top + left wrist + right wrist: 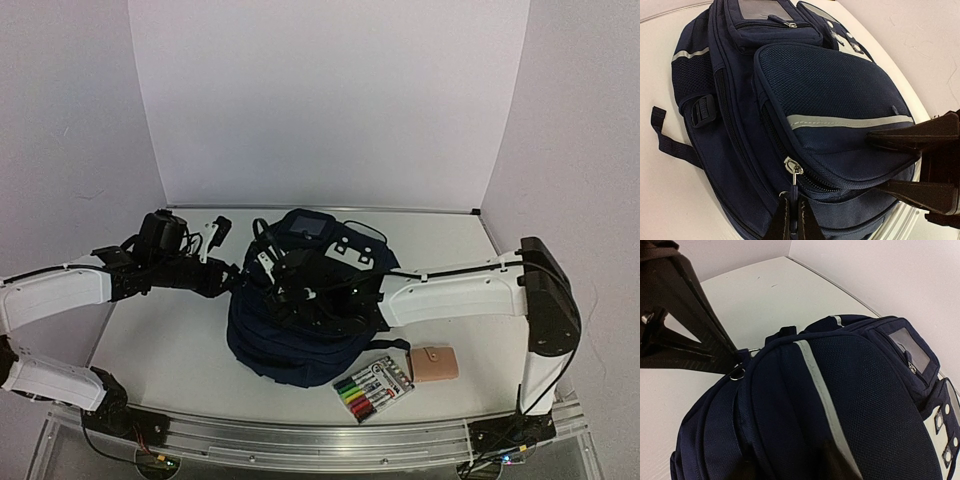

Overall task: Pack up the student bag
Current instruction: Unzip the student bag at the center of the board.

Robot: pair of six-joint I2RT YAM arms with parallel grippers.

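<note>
The student bag (300, 335), navy with grey stripes, lies in the middle of the table. My left gripper (794, 207) is at its left side, shut on the dark pull tab (794, 192) that hangs from the silver zipper slider (793, 166) of the front pocket. My right gripper (795, 460) reaches in from the right. Its dark fingers (912, 134) straddle the edge of the front pocket (840, 95) and pinch a fold of the fabric. The zipper looks partly open along the stretch that shows.
A pack of coloured markers (373, 388) and a tan wallet (436, 364) lie on the table at the bag's near right. White walls enclose the back and both sides. A loose strap (670, 145) trails from the bag's side.
</note>
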